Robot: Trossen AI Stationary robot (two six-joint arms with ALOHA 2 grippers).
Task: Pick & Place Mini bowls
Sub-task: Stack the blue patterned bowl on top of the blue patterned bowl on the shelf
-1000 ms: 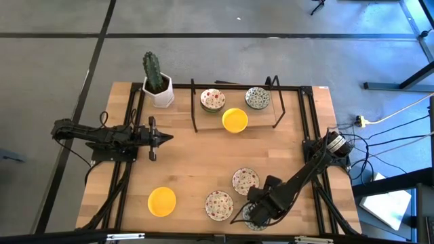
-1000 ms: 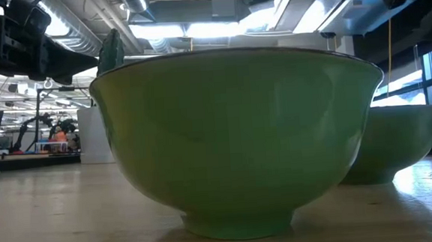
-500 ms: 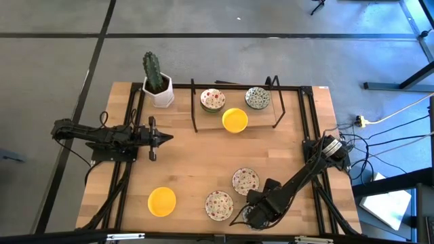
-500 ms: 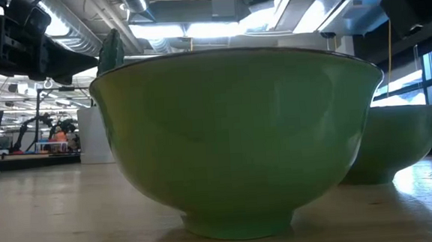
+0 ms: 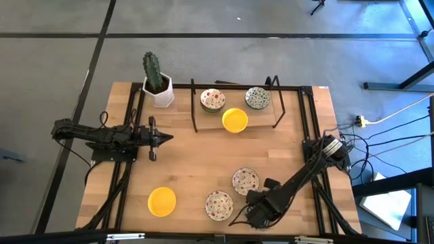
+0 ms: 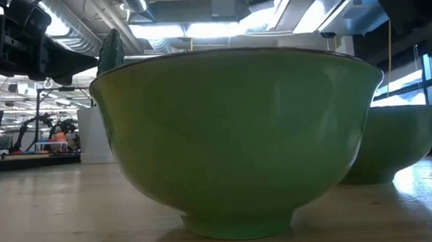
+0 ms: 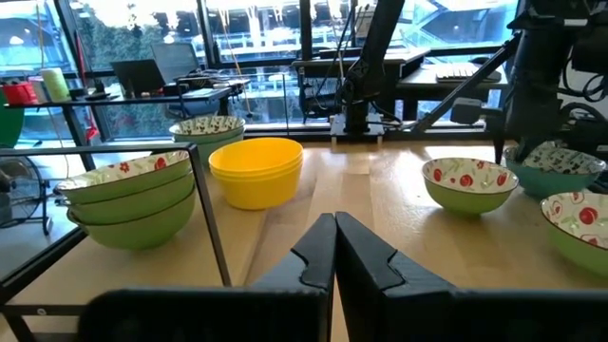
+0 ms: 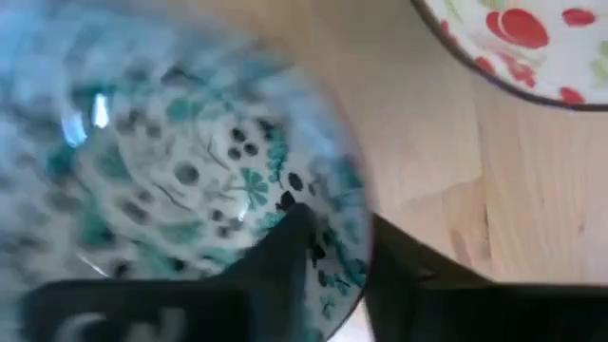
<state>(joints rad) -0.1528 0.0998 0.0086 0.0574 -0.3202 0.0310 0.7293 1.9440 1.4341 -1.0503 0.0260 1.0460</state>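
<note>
The green-patterned mini bowl [image 8: 180, 180] sits at the counter's [image 5: 196, 159] near edge, and the right pincer [image 5: 252, 218] straddles its rim: one finger [image 8: 285, 252] lies inside the bowl, the other outside, pinching the wall between them. Just beside that pincer, farther along the near edge, rests a red-speckled bowl [image 5: 219, 205], and another red-speckled bowl [image 5: 245, 181] lies just beyond the pincer toward the counter's middle. Well off along the same edge sits a yellow bowl [image 5: 162, 201]. At the far side stands a black wire rack [image 5: 196, 108] with a red-speckled stack [image 5: 213, 99], a green-patterned bowl [image 5: 258, 97] and a second yellow bowl [image 5: 234, 120]. The left pincer [image 5: 167, 137] waits over the counter's left half, fingers pressed together, with the cactus pot [image 5: 158, 86] beyond it.
</note>
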